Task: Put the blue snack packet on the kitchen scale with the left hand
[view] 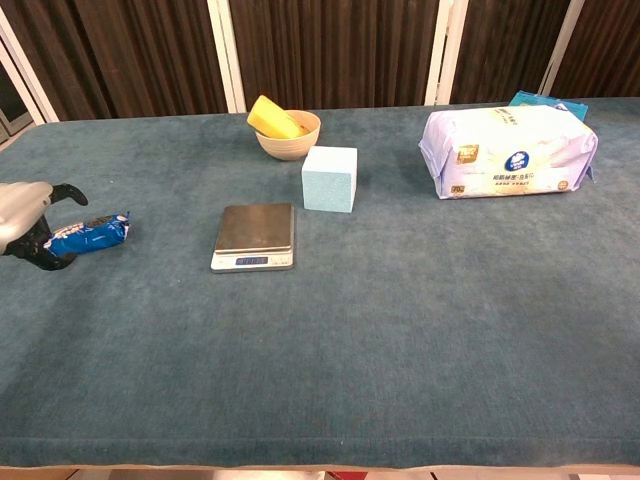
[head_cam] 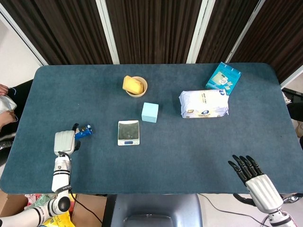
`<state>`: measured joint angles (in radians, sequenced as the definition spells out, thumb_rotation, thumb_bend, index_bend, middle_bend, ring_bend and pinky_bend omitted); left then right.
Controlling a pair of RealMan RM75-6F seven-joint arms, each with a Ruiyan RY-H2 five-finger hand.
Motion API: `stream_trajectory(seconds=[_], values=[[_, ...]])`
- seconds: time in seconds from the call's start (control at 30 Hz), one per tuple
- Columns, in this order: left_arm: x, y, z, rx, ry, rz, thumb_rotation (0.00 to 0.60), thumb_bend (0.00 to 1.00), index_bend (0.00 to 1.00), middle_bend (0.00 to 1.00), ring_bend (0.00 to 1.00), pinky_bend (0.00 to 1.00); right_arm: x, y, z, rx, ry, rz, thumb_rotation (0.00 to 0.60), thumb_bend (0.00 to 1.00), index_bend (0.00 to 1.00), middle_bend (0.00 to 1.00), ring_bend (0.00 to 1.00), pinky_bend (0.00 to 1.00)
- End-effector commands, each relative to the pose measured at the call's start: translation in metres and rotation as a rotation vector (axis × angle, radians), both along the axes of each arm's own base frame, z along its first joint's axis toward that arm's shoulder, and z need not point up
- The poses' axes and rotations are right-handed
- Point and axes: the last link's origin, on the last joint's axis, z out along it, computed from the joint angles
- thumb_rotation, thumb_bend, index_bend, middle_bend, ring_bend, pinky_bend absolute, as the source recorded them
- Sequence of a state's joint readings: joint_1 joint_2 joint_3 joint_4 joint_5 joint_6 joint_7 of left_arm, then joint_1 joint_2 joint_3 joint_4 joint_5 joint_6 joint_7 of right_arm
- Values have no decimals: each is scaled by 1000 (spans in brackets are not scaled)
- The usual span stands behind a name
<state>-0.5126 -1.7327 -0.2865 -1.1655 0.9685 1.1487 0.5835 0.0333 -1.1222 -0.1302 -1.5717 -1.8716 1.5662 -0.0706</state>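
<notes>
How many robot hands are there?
2. The left hand is at the table's left side, around the end of the blue snack packet. The right hand is at the near right edge, fingers spread, holding nothing.

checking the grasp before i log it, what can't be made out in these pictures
- Left hand: head view shows only its back over the blue snack packet; chest view cuts it at the left edge. Grip cannot be told.
- Kitchen scale display: too small to read in either view.
- Right hand: absent from chest view.
</notes>
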Motion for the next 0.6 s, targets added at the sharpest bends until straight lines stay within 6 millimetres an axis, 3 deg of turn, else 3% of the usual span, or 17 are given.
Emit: stream_trajectory(seconds=[0.03,0.23,0.3,0.5,0.6], values=[[1,13,-7,-4,-9,24,600,308,225,1000,1000,1000,0,0,0,-1,0,-1,600,193,0,0,0,0],[-1,23,-18,-15,11,50,600,308,252,1000,1000,1000,-1,0,3,-9,-6,-4,600,193,0,0,0,0],[-3,24,-19,-15,17,58,600,310,328,1000,1000,1000,-1,0,4,-15,-8,-6,600,193,0,0,0,0],[2,27,-15,49,-12,9,600,377,701,1000,1000,1000,-2,0,4,-12,-6,-7,600,193,0,0,0,0],[8,27,-12,85,-39,-30,600,428,772,1000,1000,1000,-2,0,2,-6,-3,-5,600,193,0,0,0,0]])
